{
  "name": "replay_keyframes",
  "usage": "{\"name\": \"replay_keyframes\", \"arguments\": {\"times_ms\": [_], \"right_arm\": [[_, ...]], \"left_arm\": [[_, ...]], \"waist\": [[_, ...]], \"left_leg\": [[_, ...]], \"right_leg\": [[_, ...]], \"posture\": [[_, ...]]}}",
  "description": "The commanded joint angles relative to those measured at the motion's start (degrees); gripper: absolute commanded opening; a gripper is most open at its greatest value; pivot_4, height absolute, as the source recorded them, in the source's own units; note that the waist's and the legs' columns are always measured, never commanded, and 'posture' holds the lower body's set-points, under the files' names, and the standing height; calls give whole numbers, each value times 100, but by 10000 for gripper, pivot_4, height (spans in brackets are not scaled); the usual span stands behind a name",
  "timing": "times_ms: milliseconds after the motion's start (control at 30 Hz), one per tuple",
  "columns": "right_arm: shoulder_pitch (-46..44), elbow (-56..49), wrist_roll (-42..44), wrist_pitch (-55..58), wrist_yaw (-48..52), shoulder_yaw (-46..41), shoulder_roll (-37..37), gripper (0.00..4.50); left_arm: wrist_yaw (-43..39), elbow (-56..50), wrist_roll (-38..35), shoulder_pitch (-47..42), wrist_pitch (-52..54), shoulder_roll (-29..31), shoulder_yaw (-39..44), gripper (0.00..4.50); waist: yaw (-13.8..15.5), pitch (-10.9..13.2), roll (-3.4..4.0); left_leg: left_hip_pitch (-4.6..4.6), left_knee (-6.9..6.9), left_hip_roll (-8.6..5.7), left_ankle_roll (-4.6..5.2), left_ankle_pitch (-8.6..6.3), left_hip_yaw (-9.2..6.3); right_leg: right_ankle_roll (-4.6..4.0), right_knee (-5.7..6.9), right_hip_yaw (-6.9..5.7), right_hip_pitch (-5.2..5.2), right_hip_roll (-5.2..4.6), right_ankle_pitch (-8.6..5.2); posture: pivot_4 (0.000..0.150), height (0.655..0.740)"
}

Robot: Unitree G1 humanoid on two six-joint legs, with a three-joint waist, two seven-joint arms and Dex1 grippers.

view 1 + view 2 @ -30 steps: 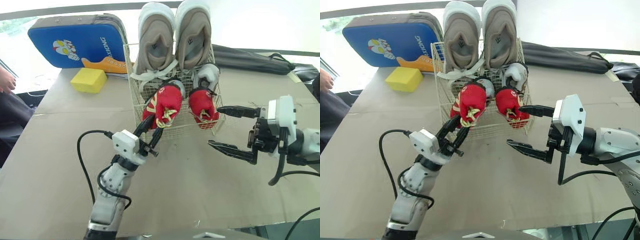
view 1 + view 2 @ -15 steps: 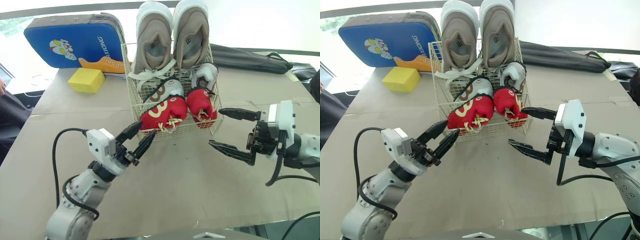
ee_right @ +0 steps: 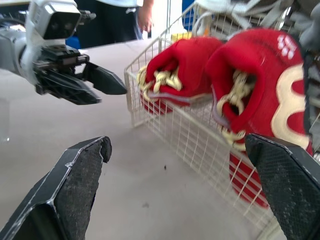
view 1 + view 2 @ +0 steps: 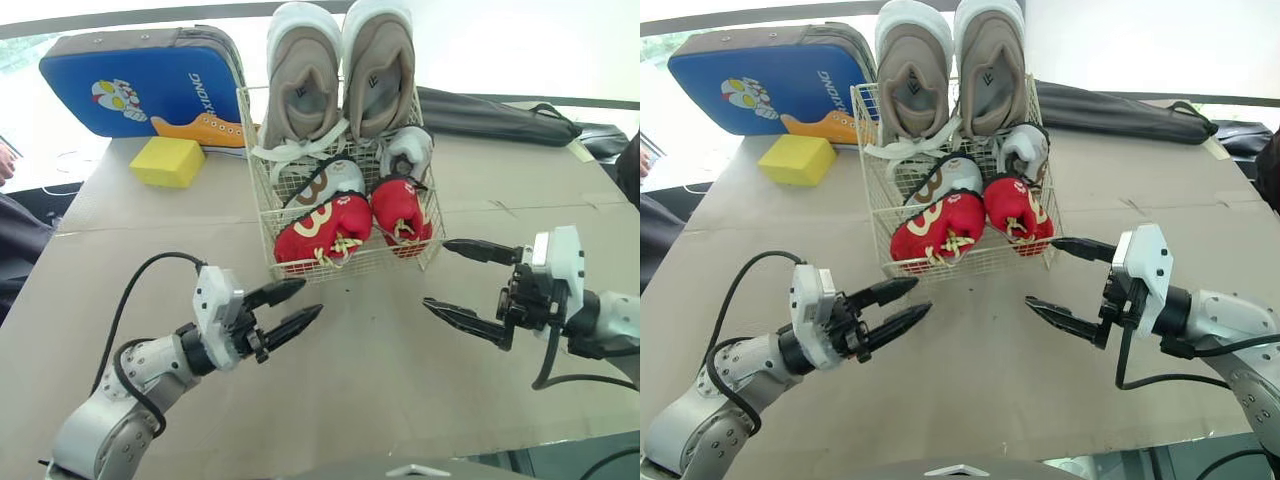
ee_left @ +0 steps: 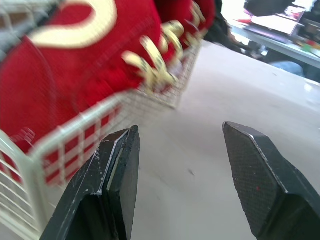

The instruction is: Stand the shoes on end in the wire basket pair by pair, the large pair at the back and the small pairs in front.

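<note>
Three pairs fill the wire basket (image 4: pixel 258 170), large beige pair (image 4: pixel 305 95) rearmost.

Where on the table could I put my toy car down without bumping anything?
Bare table lies in front of the basket, between the left gripper and right gripper. There is more room left of the basket, in front of the yellow block, and right of it, before the black bag. The basket itself is packed with shoes.

Wire basket (image 4: pixel 258 165) holds beige sneakers (image 4: pixel 305 82) upright at back, grey shoes (image 4: pixel 411 150) then red shoes (image 4: pixel 322 228) in front.
</note>
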Motion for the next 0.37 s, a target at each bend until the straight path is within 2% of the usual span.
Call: {"name": "replay_keyframes", "arguments": {"times_ms": [33, 233, 367], "right_arm": [[684, -115, -375, -368, 247, -526, -67, 44466], [2650, 513, -1100, -1342, 1092, -1846, 331, 44466], [3199, 863, -1446, -1959, 1437, -2055, 526, 44466]], "left_arm": [[-505, 12, -169, 302, 87, 252, 455, 29408], [-812, 501, -128, 1076, 141, 313, 1621, 29408], [-903, 518, 11, 1403, 159, 258, 1774, 29408]], "waist": [[11, -2, -5], [1, -9, -7], [-3, -7, -2]], "left_leg": [[-3, 0, 0, 1, 0, 0], [-2, 3, 7, 18, -11, 12], [11, 0, 11, 13, -14, 36]], "right_leg": [[0, -2, -1, 0, 0, 0], [6, -6, -1, 0, 0, -3], [4, -8, 15, 8, 2, -6]], "posture": [[1500, 7400], [1500, 7400], [1500, 7400]]}}
